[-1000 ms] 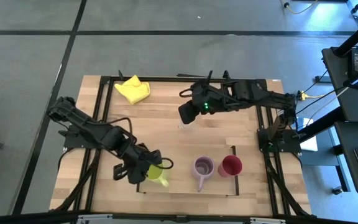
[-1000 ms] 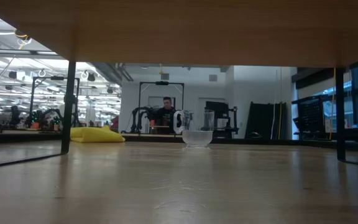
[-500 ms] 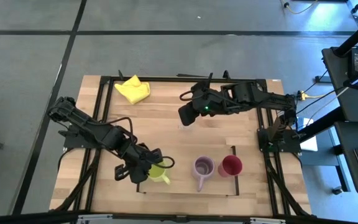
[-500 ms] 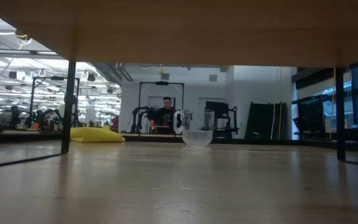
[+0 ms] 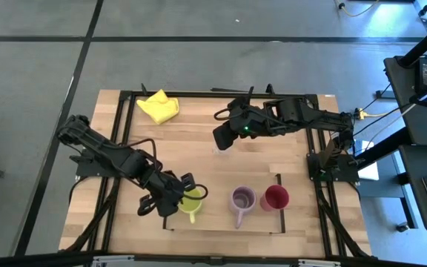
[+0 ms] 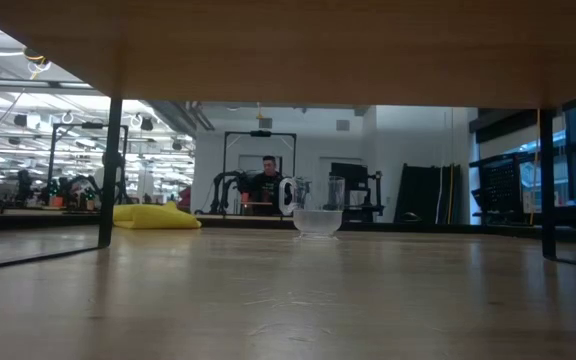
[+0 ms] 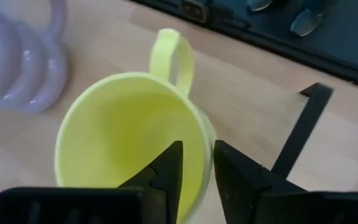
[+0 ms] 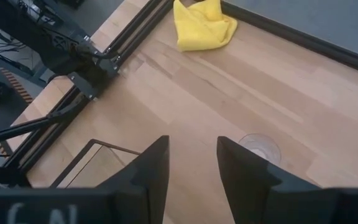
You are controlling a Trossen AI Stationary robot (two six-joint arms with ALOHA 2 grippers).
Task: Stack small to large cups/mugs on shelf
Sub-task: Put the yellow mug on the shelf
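The yellow-green mug [image 5: 193, 199] stands upright on the shelf [image 5: 221, 220] near its left end, handle [image 7: 173, 53] toward the near edge. My left gripper [image 5: 186, 194] is open at its rim, one finger inside [image 7: 169, 165] and one outside [image 7: 232, 171]. The purple mug [image 5: 242, 199] and the red cup [image 5: 276, 197] stand side by side farther right on the shelf. The tiny clear glass [image 5: 221, 152] stands mid-table, also in the low view [image 6: 318, 222]. My right gripper [image 5: 222, 137] hovers part open high above it, and the glass [image 8: 258, 149] shows beyond its fingertips. My left gripper comes slanting down from the table's left. Its fingers stand on either side of the mug's wall [image 7: 202, 140] at the rim, opposite the purple mug [image 7: 17, 68]. The gap is wider than the wall. I cannot tell whether either finger touches it.
A yellow cloth [image 5: 159, 106] lies at the table's far left corner. A black metal frame [image 5: 124, 96] runs round the table. Bare wood lies between the glass and the shelf. A person [image 6: 268, 175] sits in the room far behind.
My left gripper has opened at the yellow-green mug's rim without leaving its place. The mug has settled a little toward the far edge and now shows its round mouth more fully.
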